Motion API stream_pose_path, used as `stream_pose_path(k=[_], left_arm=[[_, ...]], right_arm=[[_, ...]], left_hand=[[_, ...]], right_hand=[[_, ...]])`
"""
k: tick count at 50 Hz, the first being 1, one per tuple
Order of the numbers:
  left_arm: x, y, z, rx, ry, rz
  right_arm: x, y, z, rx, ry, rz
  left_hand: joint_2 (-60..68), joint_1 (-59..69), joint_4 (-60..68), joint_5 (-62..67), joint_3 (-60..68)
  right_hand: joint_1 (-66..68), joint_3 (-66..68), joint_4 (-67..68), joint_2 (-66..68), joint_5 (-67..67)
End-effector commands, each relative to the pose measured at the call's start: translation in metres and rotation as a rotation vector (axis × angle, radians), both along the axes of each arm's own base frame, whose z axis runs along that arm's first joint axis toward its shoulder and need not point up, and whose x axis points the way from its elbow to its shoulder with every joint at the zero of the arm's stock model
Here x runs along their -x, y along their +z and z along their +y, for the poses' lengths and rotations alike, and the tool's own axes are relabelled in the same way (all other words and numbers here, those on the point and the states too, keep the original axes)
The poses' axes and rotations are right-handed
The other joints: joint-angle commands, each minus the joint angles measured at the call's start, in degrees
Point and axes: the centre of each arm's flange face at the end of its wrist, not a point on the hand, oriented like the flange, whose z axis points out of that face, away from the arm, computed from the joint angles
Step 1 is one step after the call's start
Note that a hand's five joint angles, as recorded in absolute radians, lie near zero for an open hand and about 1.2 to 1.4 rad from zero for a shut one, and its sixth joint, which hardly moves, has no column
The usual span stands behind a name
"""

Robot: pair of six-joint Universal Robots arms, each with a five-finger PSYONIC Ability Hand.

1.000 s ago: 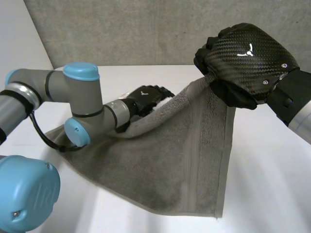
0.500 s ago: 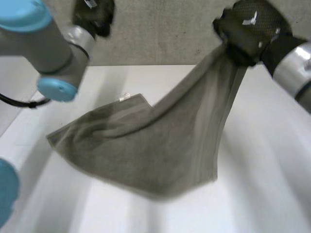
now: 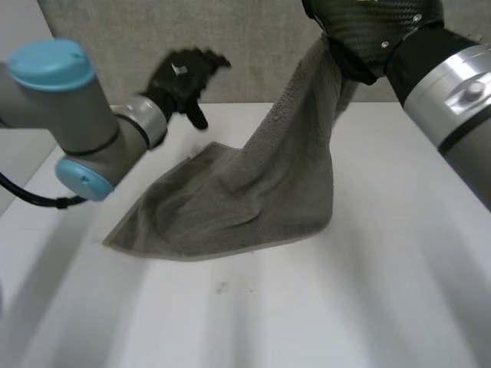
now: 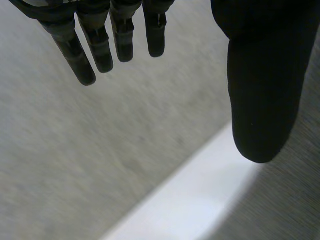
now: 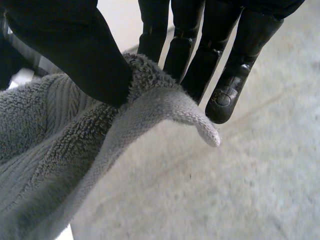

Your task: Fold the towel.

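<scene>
Grey terry-cloth towel (image 3: 253, 192) hangs as a slanted sheet from the black right robot hand (image 3: 368, 23), which is raised above the far edge of the white table (image 3: 345, 307), in front of the rough grey wall (image 3: 115, 38). In the right wrist view this robot hand (image 5: 65, 45) pinches the cloth (image 5: 75, 150) close to a corner, thumb pressed on one face and straight fingers behind the other, with a small tip of hem poking out past the grip. From that high point the towel drops and spreads towards the table's left edge, its lower half lying slack and wrinkled on the surface, one low corner pointing at the near left and another at the far left. So its long axis runs from the lifted corner at the far right down to the low end at the left. The black left robot hand (image 3: 184, 73) hovers above the far left part of the table, just beyond the towel's far-left corner and apart from it; in its own wrist view the left robot hand (image 4: 265, 75) is spread wide, fingers straight and holding nothing. Being the nearer of the two to the part on the table, this hand looks best placed to take that far-left corner, which lies below it and a little towards the near edge. The fold itself is not yet made.
</scene>
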Motion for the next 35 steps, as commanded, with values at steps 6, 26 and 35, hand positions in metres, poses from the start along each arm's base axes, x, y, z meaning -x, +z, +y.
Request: stream_pose_path(k=[6, 26, 35], left_arm=[[0.024, -0.088, 0.011, -0.3, -0.257, -0.107], [0.003, -0.018, -0.031, -0.084, 0.073, -0.037], [-0.021, 0.108, -0.03, 0.297, 0.204, 0.181]], right_arm=[[0.015, 0.018, 0.063, 0.097, 0.177, 0.033], [0.02, 0.0, 0.004, 0.035, 0.055, 0.052], [0.014, 0.005, -0.046, 0.078, -0.138, 0.005]], left_hand=[[-3.6, -3.5, -3.6, -3.5, -3.6], [63.5, 63.5, 63.5, 63.6, 63.5], [63.5, 63.5, 63.5, 63.6, 63.5]], right_hand=[[24.6, 12.1, 11.5, 12.8, 14.9], [24.6, 12.1, 11.5, 12.8, 14.9], [24.6, 12.1, 11.5, 12.8, 14.9]])
